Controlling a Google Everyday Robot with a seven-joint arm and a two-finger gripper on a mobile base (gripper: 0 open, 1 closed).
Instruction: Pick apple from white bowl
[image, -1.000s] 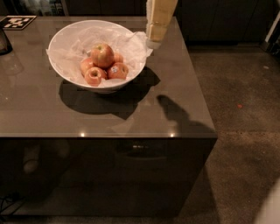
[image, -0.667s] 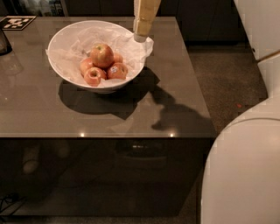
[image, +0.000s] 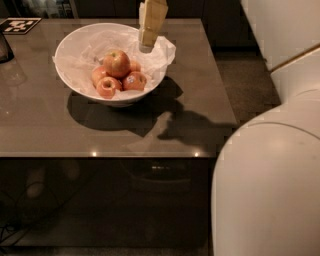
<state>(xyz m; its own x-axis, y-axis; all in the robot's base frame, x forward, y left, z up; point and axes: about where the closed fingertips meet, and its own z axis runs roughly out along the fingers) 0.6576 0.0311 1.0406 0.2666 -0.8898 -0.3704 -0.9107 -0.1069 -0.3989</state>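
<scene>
The white bowl (image: 75, 82), lined with crumpled white paper, stands on the grey-brown table at the back left. The apple (image: 116, 63), the largest, red-orange with a yellowish blush, sits on top of several smaller reddish apples (image: 107, 87) in the bowl. My gripper (image: 147, 45) hangs from the top edge of the view over the bowl's right rim, above and to the right of the apple, not touching it.
The table (image: 60, 135) has its front edge near the middle of the view and its right edge by the dark floor. My large white arm body (image: 270, 185) fills the lower right. A black-and-white marker tag (image: 20, 25) lies at the far left corner.
My gripper has moved left, from beyond the bowl's right side to over its right rim. My white arm body has swung into the right of the view.
</scene>
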